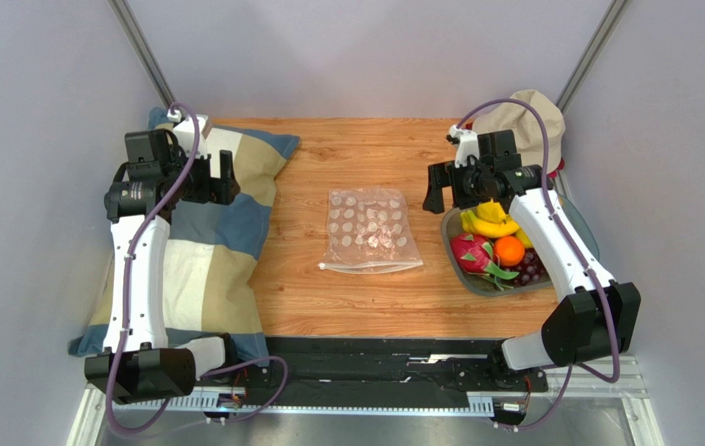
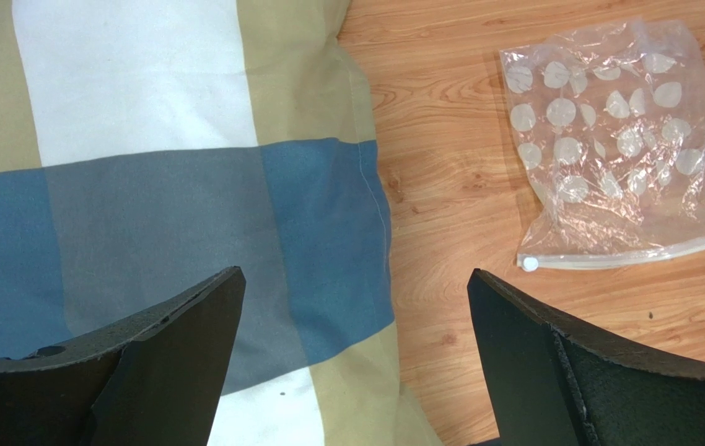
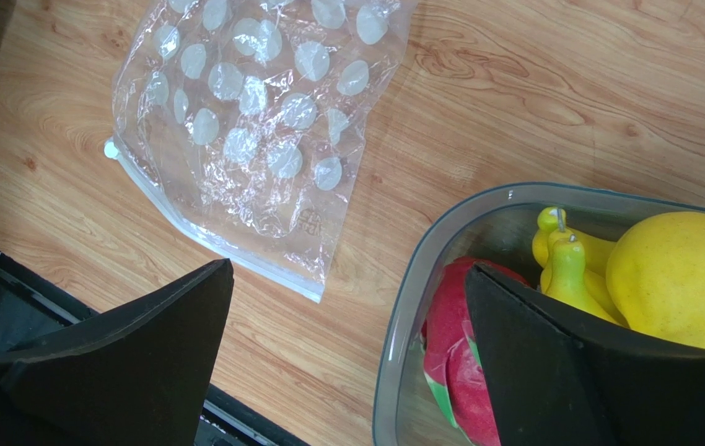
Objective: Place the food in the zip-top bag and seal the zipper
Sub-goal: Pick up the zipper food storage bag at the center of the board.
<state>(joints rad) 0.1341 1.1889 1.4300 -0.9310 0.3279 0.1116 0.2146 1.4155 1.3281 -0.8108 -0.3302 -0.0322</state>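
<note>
Zip-top bag (image 1: 370, 232) lies flat (food (image 1: 509, 251) in tray (image 3: 417, 288))

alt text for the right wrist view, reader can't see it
A clear polka-dot zip-top bag lies flat and empty on the wooden table, beside a grey tray holding pink dragon fruit, bananas and a yellow fruit. The open right gripper frames the bottom corners with its black fingers.
</note>
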